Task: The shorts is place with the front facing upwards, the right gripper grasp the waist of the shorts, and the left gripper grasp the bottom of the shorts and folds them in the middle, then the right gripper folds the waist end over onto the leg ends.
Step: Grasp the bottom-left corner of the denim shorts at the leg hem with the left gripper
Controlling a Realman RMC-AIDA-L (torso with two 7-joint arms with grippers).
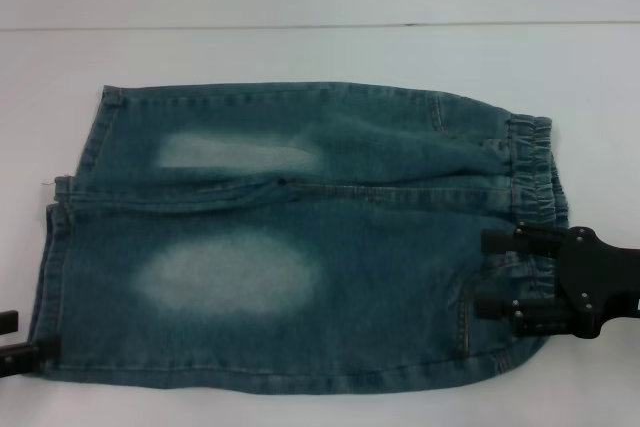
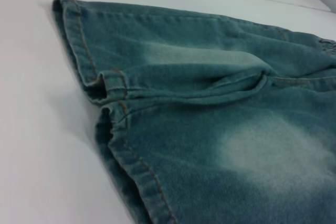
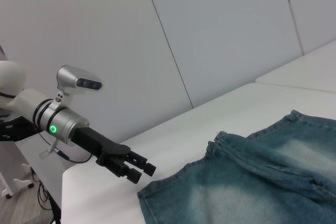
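While the shorts [image 1: 290, 237] lie flat, both end effectors, right [image 1: 497, 274] and left [image 1: 40, 339], sit spread at opposite edges, seemingly ungripped.

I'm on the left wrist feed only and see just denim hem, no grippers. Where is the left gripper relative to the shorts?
Observer: The left gripper is open at the corner of the shorts on the robot's near left, not clamped on them.
Operator: And the right one?
Observer: The right gripper is over the near half of the waistband, jaws open, denim showing between them.
Operator: Folded yet?
Observer: No, the shorts lie spread flat, both legs showing.
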